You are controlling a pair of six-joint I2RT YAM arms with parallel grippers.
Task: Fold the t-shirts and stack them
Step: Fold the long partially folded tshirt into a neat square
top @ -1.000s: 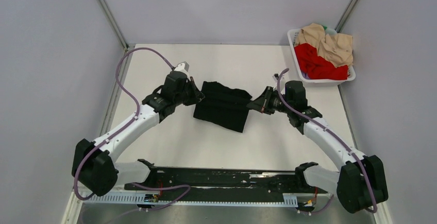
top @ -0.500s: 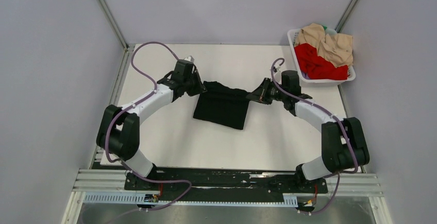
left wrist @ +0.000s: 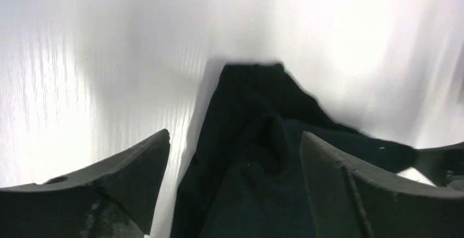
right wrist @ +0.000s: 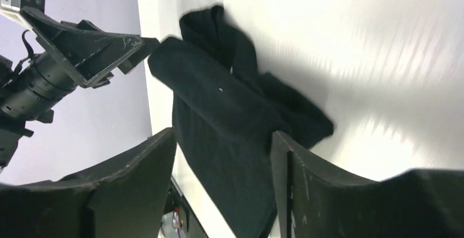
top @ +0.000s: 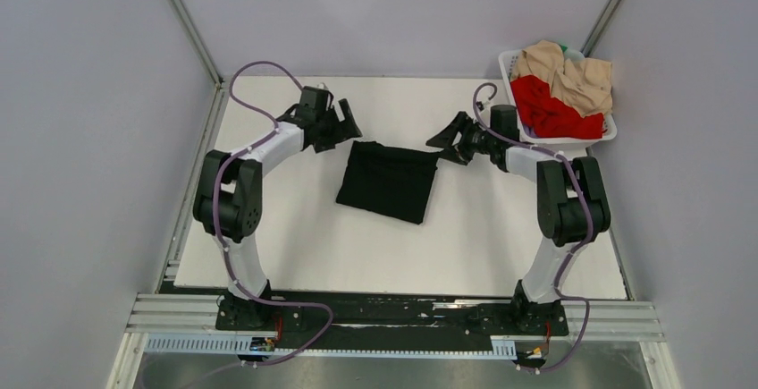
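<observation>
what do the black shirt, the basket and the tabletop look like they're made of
Black t-shirt: soft matte cloth, possibly cotton; it creases and slumps at its folds.
Basket: probably white plastic; thin, rigid, even rim.
Table: smooth white board, maybe laminate; soft glare shows in the wrist views.

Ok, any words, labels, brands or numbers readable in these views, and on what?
No text can be read.
Folded black cloth t-shirt: only a tiny white speck, too small to read.
White plastic basket, crumpled red t-shirt and beige t-shirt in it: no print visible.
</observation>
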